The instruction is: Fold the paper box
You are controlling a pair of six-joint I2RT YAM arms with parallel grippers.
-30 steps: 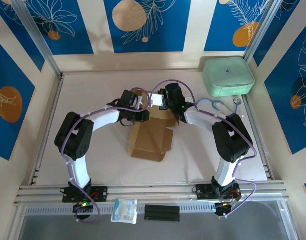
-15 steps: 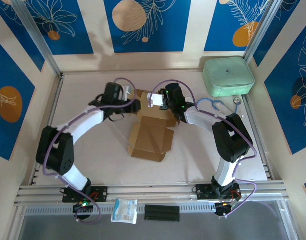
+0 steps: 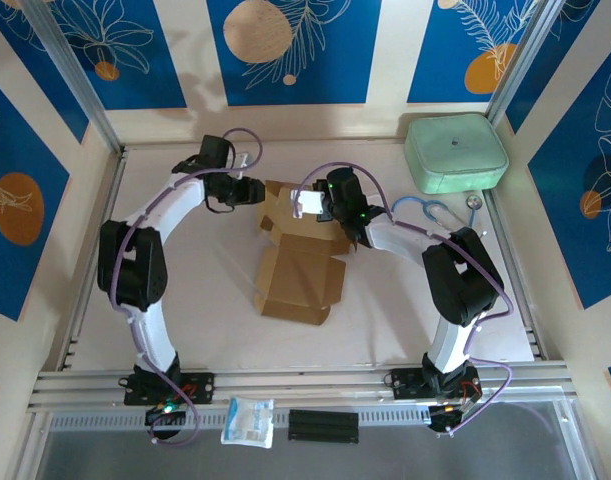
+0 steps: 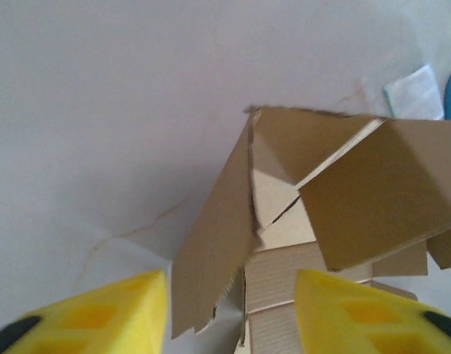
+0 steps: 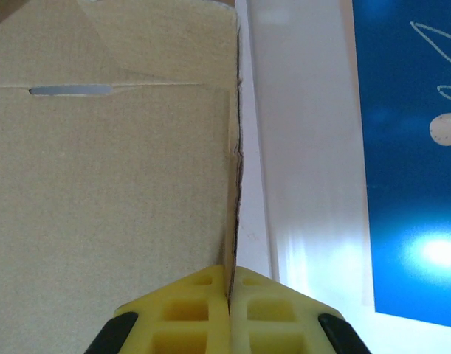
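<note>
Paper box: the paper box [image 3: 297, 285] is lying in the middle of the worktop [image 3: 185, 290]. Its near half is spreading flat, while its far half is rising into folded-up walls and flaps that show bare cardboard inside.
Left fingers: the left gripper [image 4: 231, 295] is hovering at the paper box's far-left corner. Its yellow fingers [image 4: 107, 317] are standing apart, straddling the lower edge of an upright flap without pinching it.
Right fingers: the right gripper [image 5: 229, 284] is reaching in at the paper box's far side. Its fingers [image 5: 184, 313] are pressing together on the thin edge of a raised cardboard panel that has a slit in it.
Green case: a mint-green case [image 3: 455, 153] is sitting well apart from the paper box, beyond its far-right side. Its lid is closed, so I cannot tell what it contains.
Tubing: a blue tube [image 3: 422, 200] with a small metal disc [image 3: 473, 200] is lying between the paper box and the case, and the right arm is partly covering it.
Near side: a white packet [image 3: 249, 422] and a black strip [image 3: 323, 425] are lying nearer than the paper box, past the worktop's edge and well apart from the box.
In the way: both arms are arching around the paper box, flanking its raised half.
</note>
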